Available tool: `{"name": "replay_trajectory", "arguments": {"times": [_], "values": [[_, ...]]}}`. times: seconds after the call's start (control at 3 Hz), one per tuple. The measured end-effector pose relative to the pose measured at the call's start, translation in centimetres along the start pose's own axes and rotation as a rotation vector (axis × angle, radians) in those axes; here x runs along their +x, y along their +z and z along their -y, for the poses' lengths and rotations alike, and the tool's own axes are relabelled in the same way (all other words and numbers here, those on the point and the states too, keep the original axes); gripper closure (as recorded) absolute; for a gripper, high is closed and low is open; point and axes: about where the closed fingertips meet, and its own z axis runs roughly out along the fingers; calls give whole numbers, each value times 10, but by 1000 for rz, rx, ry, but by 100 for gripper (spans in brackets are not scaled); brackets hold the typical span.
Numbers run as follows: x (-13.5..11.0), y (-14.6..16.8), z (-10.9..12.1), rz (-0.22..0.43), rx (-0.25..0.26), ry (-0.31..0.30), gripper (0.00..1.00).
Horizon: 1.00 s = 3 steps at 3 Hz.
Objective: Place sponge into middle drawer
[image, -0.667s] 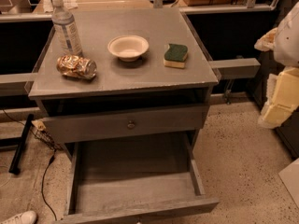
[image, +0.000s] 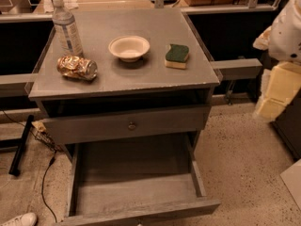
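The sponge (image: 177,55), dark green on top with pale yellow foam below, lies flat on the right side of the grey cabinet top (image: 141,79). The middle drawer (image: 136,192) is pulled out below, a wide shallow grey box with a bare floor. Above it is a closed drawer front with a small round knob (image: 131,125). My gripper (image: 272,100), pale yellow under the white arm, hangs at the right edge of the view. It is off to the right of the cabinet, above top level and well apart from the sponge.
On the cabinet top stand a plastic water bottle (image: 67,28), a crushed shiny can (image: 77,67) and a white bowl (image: 129,47). A black cable (image: 47,178) and a white shoe (image: 19,219) lie on the speckled floor at left. Grey rails run behind the cabinet.
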Motion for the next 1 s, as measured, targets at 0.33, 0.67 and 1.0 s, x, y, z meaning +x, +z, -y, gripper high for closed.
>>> {"name": "replay_trajectory", "arguments": {"times": [0.33,0.67,1.0], "values": [[-7,10,11,-34,-26,42,0],[-15,24,22,-91,-36,91,0],[-19,25,27,-84,-22,96,0]]}}
